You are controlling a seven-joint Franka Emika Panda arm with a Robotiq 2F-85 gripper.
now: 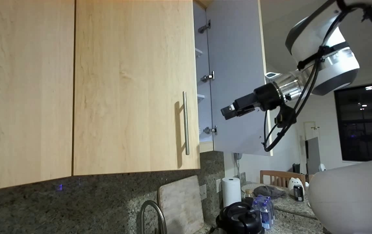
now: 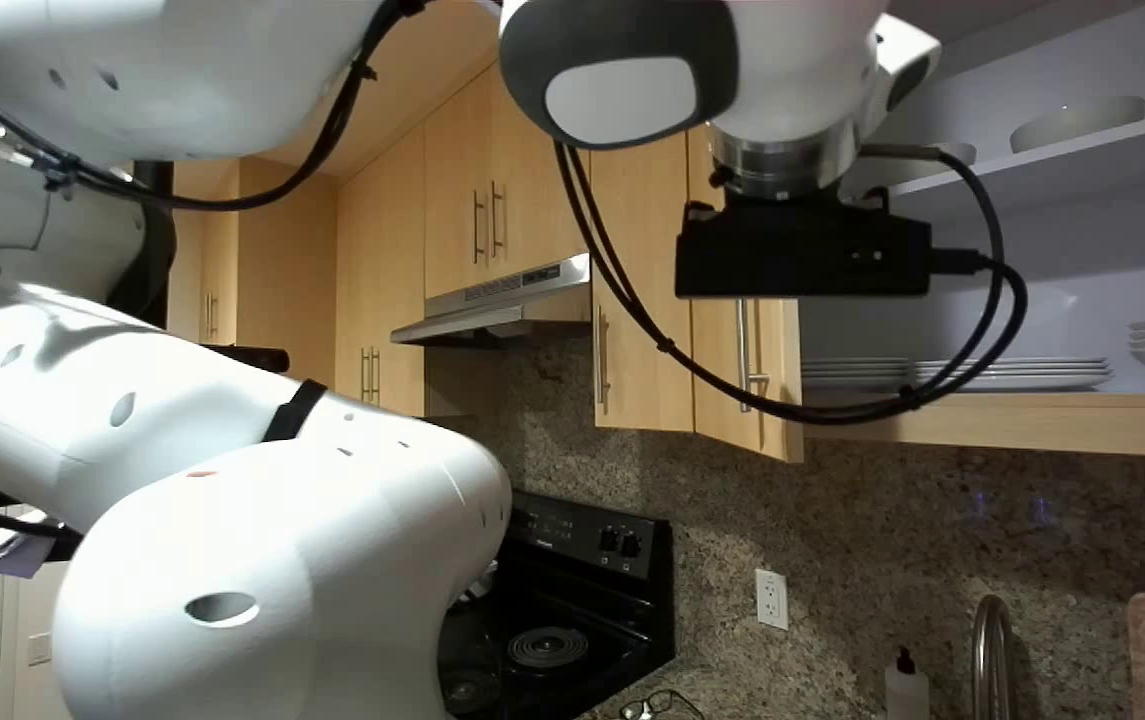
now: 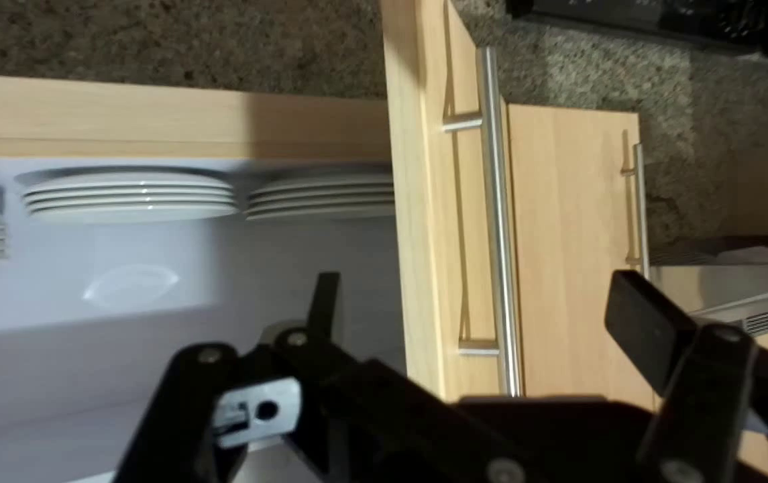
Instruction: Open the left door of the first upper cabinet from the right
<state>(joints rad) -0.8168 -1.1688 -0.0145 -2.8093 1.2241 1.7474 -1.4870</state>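
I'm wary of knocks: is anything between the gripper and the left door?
Nothing visible. In the wrist view the gripper is open, with the left door and its handle showing between its jaws. In an exterior view the robot's cables overlap the handle; how near, I cannot tell.

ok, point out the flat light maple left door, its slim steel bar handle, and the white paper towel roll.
Flat light maple left door (image 1: pixel 130 87): in an exterior view, front face.
Slim steel bar handle (image 3: pixel 502 221): wrist view, middle of bar.
White paper towel roll (image 1: pixel 231 192): in an exterior view, its side.
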